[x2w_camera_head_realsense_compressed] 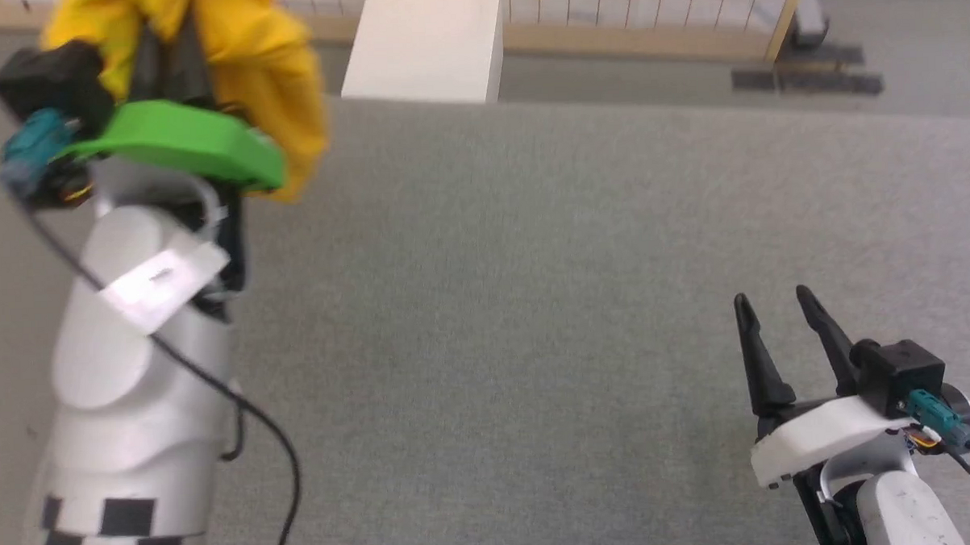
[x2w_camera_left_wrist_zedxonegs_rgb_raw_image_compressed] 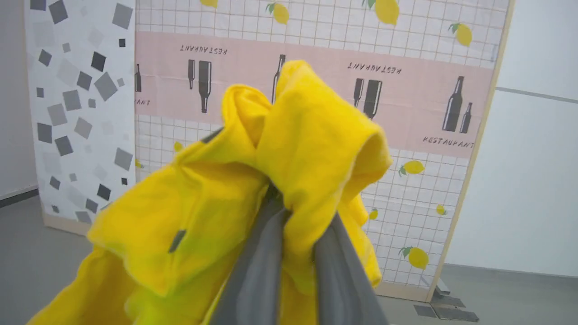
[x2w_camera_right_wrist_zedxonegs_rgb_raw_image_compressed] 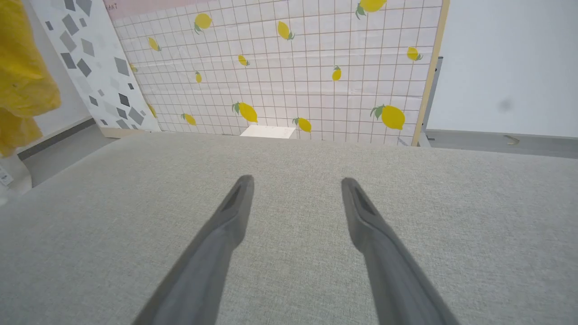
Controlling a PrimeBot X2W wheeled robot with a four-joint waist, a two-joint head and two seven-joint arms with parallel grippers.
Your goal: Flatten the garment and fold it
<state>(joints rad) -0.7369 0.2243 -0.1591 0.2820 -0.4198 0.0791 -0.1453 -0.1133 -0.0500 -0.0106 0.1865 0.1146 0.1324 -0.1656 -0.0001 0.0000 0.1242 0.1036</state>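
The garment (x2w_camera_head_realsense_compressed: 260,62) is a bunched mustard-yellow cloth held up in the air at the top left of the head view. My left gripper (x2w_camera_left_wrist_zedxonegs_rgb_raw_image_compressed: 293,203) is shut on it, its two grey fingers converging into the yellow folds (x2w_camera_left_wrist_zedxonegs_rgb_raw_image_compressed: 216,189), which drape over and hide the tips. A yellow edge of the garment (x2w_camera_right_wrist_zedxonegs_rgb_raw_image_compressed: 20,76) hangs at the left of the right wrist view. My right gripper (x2w_camera_head_realsense_compressed: 772,303) hovers low over the grey table (x2w_camera_head_realsense_compressed: 518,303) at the lower right, open, with nothing between its fingers (x2w_camera_right_wrist_zedxonegs_rgb_raw_image_compressed: 235,212).
A white box (x2w_camera_head_realsense_compressed: 428,40) stands just beyond the table's far edge. Behind it rises a screen printed with lemons and bottles (x2w_camera_left_wrist_zedxonegs_rgb_raw_image_compressed: 316,81) on a wooden frame, with a grey-patterned panel (x2w_camera_left_wrist_zedxonegs_rgb_raw_image_compressed: 76,90) to its left. Grey floor lies around.
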